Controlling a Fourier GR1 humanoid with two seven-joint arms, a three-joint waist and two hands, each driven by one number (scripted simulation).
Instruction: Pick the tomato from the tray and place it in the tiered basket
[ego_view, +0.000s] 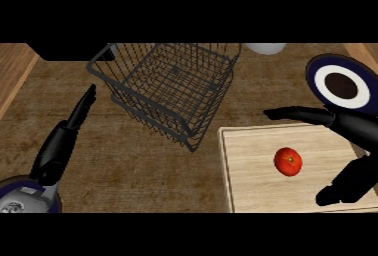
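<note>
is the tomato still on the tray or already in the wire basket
On the tray. The tomato lies on the pale tray, with the open right hand around it, not touching; the tiered basket holds nothing visible.

- Tomato (288, 161): glossy, smooth red skin.
- Tray (251, 175): pale matt wood.
- Basket (173, 85): dark metal wire.
- Counter (140, 160): brown, rough-looking wood grain.

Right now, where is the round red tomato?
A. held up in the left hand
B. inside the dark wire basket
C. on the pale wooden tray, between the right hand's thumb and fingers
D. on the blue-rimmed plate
C: the round red tomato lies on the pale wooden tray, with the right hand open around it, not touching.
</note>
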